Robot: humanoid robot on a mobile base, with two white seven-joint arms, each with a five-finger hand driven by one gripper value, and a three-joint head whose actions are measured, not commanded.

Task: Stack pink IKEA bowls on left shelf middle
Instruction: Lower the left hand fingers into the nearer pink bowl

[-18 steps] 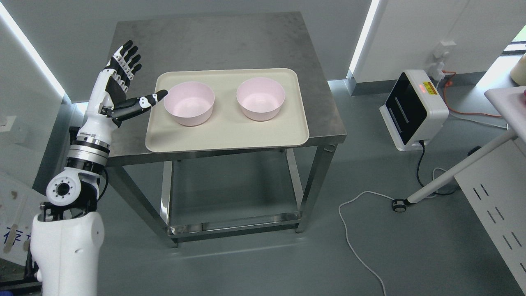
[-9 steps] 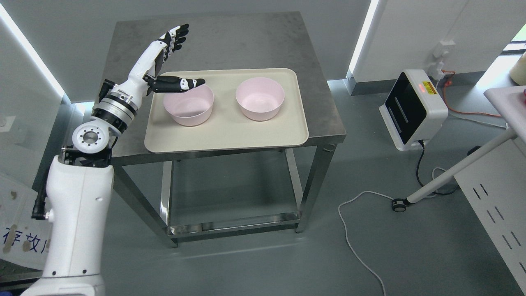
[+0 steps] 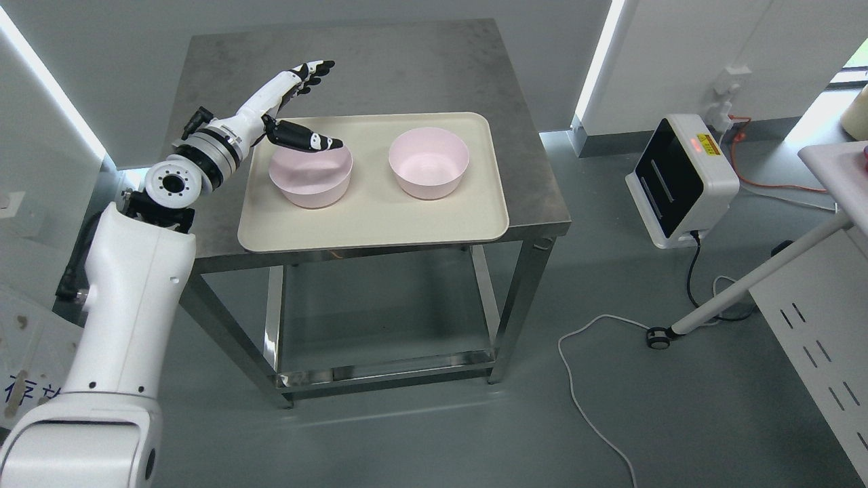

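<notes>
Pink plastic bowls, two of them, sit apart on a beige rectangular tray [image 3: 380,230] atop the brushed-steel table [image 3: 380,61] in the head view: left bowl [image 3: 310,183] under the hand, right bowl [image 3: 428,169] untouched. Left hand [image 3: 288,112] is spread and holds nothing, thumb [image 3: 308,139] over the near bowl's rim, fingers [image 3: 308,73] raised beyond it. Best, I judge, to lower with thumb inside and fingers outside the far wall, then pinch before lifting, keeping the bowl level.

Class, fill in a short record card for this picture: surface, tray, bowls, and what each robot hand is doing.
surface: steel table
tray: cream tray on the table
bowls: left pink bowl and right pink bowl, side by side on the tray, apart, both upright and empty
left hand: open, above the left pink bowl, thumb over its rim, holding nothing
right hand: not in view
</notes>
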